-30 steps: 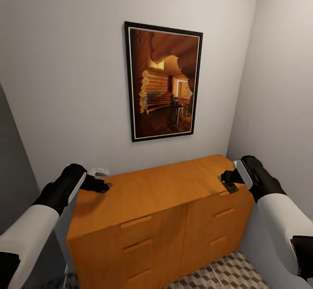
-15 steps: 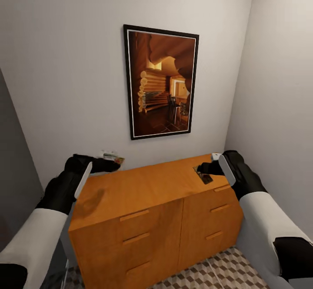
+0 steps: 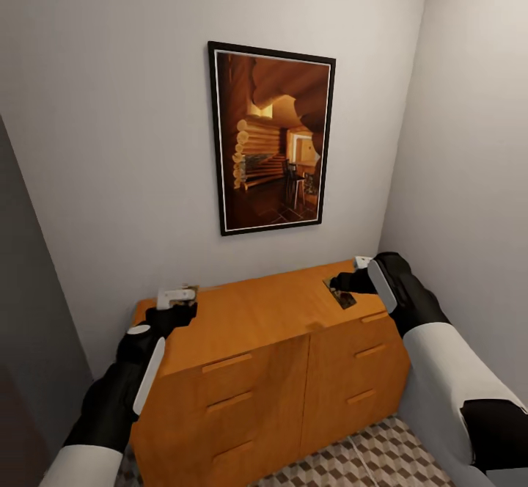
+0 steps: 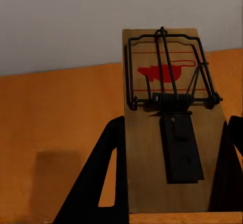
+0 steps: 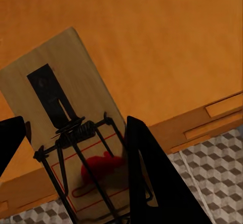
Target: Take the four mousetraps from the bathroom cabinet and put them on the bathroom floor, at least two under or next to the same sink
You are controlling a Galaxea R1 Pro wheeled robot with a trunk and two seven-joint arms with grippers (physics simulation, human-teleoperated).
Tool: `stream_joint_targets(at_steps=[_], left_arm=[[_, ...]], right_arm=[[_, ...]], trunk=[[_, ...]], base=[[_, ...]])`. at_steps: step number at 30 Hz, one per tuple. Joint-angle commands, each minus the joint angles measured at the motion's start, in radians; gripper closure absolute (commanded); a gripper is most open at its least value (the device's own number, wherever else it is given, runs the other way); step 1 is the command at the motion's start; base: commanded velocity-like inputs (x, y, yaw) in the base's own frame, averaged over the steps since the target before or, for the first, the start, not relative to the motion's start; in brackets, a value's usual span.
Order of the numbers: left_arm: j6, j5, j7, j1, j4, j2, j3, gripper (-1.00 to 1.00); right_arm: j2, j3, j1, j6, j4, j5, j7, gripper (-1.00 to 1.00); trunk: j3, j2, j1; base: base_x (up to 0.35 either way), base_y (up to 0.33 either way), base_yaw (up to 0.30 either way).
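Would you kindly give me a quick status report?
Left pincer shut on a mousetrap. Right pincer shut on another mousetrap, above the cabinet. Nothing blocking.

Mousetrap between our left gripper's fingers

We held a wooden mousetrap between the two black fingers of our left gripper; its black wire bar and spring sat over a red printed mark. Behind it lay the orange-brown cabinet top and a pale grey wall.

My forearms are clad in smooth white shells ending in black wrists with pale grey side strips. My left gripper and right gripper carry flat black triangular fingers.
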Motion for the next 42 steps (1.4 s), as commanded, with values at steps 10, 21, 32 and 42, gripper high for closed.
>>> stream_joint_targets(at_steps=[10,21,32,42], left_arm=[[-0.024,0.025,0.015,0.021,0.011,-0.029,0.001,1.0],[-0.024,0.026,0.017,0.023,-0.011,-0.036,0.0,1.0],[-0.025,0.025,0.017,0.023,-0.013,-0.036,0.0,1.0],[-0.024,0.026,0.017,0.023,-0.012,-0.036,0.0,1.0]], right_arm=[[0.017,0.077,-0.001,0.003,0.007,-0.002,-0.006,1.0],[0.019,0.097,0.006,0.003,0.008,-0.007,0.006,1.0],[0.015,0.097,0.009,0.003,0.008,-0.008,0.006,1.0],[0.019,0.097,0.01,0.003,0.015,-0.005,0.005,1.0]], trunk=[[-0.001,-0.001,0.0],[-0.001,-0.001,0.0],[-0.001,-0.001,0.0],[-0.001,-0.001,0.0]], base=[[-0.17,-0.114,0.0],[-0.294,-0.127,0.0],[-0.078,-0.023,0.0],[-0.002,0.0,0.071]])
